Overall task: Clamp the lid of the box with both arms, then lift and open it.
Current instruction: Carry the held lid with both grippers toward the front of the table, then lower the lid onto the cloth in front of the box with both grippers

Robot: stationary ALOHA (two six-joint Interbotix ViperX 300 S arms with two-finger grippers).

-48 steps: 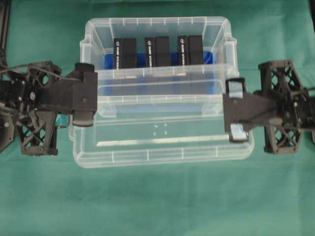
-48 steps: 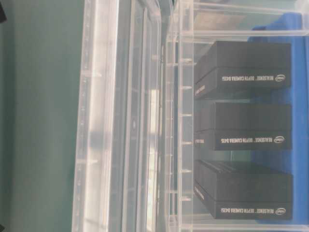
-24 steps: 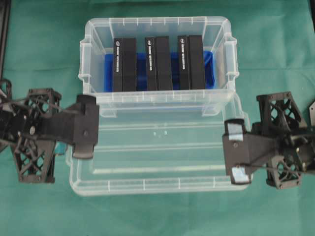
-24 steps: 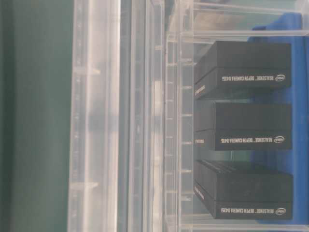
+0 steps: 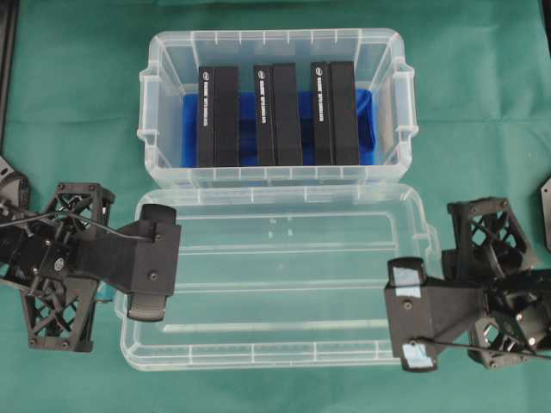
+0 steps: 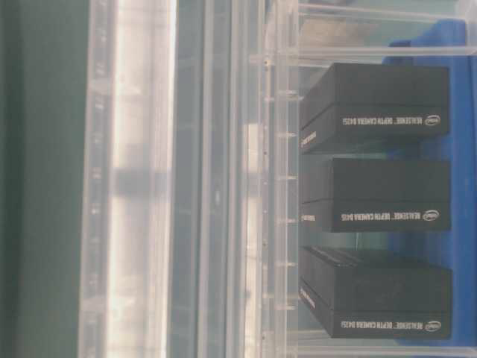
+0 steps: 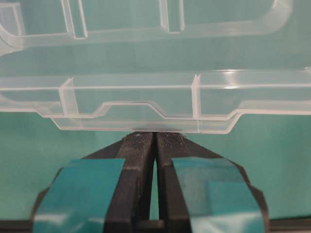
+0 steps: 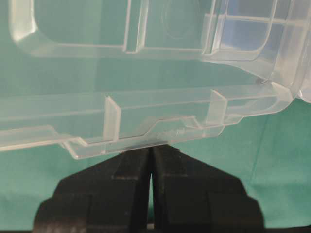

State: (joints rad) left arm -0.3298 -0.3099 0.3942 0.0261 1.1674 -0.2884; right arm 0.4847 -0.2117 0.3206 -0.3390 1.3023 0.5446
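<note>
The clear lid (image 5: 284, 284) lies level in front of the open box (image 5: 172, 176), clear of its rim. My left gripper (image 5: 170, 260) is shut on the lid's left side tab (image 7: 146, 119), the teal-taped fingers (image 7: 141, 145) pressed together under its edge. My right gripper (image 5: 396, 314) is shut on the right side tab (image 8: 146, 133), near the middle of the lid's right side. Three black boxes (image 5: 275, 112) stand on the blue liner (image 5: 366, 129) inside the tub. The table-level view shows the lid (image 6: 134, 186) beside the box wall (image 6: 279, 186).
Green cloth (image 5: 482, 103) covers the table all round. Both lattice wrists (image 5: 60, 254) (image 5: 495, 275) sit outside the lid's short ends. Dark equipment shows at the left edge (image 5: 7, 52) and the right edge (image 5: 546, 202).
The lid has come off the box and moved toward the table's front edge, held in both grippers. Both arms moved with it, and the box's contents are now uncovered.
</note>
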